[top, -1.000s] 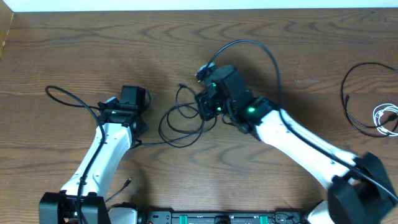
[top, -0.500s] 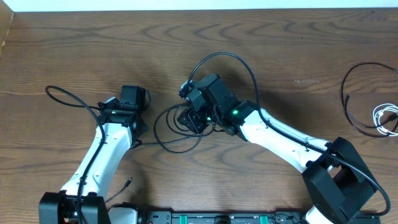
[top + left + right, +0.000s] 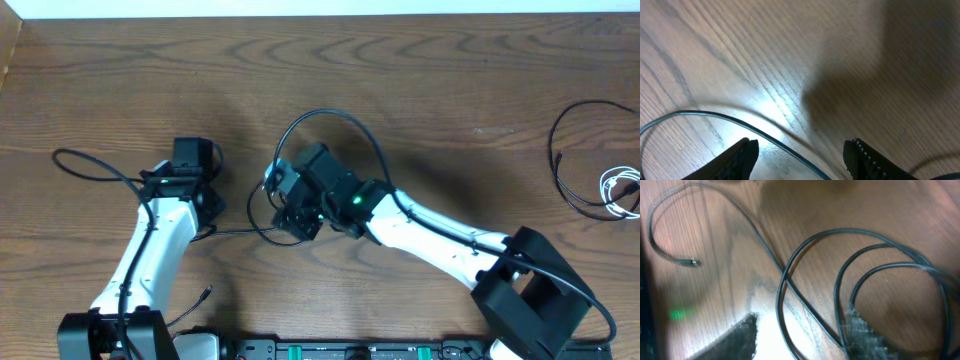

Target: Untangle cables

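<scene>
Left of the black tangle (image 3: pixel 785 278), our left gripper (image 3: pixel 800 155) had shifted further left, fingers spread, 1 strand (image 3: pixel 730 119) on the table running into the gap, ungrasped. Over the tangle, the right gripper (image 3: pixel 802 330) had slid left too, jaws apart astride 3 strands. We judged the loops bunched, not freed. Well right of the tangle, 1 black cable (image 3: pixel 552 150) and 1 white cable (image 3: pixel 612 186) lay apart.

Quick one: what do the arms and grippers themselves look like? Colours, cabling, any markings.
Both arms have white link shells with black joints and black bases. The left arm carries no visible light. The right arm has a lit green light near the wrist, and a black cord arches over it. The left gripper and right gripper have black, ridged fingers. No readable markings.
</scene>
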`<state>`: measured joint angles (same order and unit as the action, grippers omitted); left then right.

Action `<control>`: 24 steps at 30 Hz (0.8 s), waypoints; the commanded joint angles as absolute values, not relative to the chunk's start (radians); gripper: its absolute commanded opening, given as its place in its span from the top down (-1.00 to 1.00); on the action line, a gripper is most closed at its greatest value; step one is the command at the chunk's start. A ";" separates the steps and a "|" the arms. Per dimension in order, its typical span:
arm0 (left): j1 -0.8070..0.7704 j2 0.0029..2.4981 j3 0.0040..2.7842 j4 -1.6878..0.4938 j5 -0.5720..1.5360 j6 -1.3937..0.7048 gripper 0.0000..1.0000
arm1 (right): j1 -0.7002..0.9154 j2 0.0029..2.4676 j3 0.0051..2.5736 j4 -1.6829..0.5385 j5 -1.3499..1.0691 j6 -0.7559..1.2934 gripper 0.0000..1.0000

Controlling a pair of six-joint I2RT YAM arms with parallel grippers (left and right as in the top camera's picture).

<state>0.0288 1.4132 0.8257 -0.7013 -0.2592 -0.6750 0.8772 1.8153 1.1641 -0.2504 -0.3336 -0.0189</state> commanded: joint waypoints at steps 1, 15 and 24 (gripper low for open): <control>0.085 1.420 0.813 -0.706 -0.187 -0.661 -0.22 | 0.888 1.826 1.181 -0.251 -0.279 -0.069 -0.26; 0.184 1.420 0.806 -0.705 -0.067 -0.628 -0.22 | 0.912 1.948 1.181 -0.227 -0.144 -0.379 -0.22; 0.184 1.420 0.806 -0.705 -0.067 -0.628 -0.22 | 0.911 2.062 1.181 -0.202 -0.104 -0.379 -0.22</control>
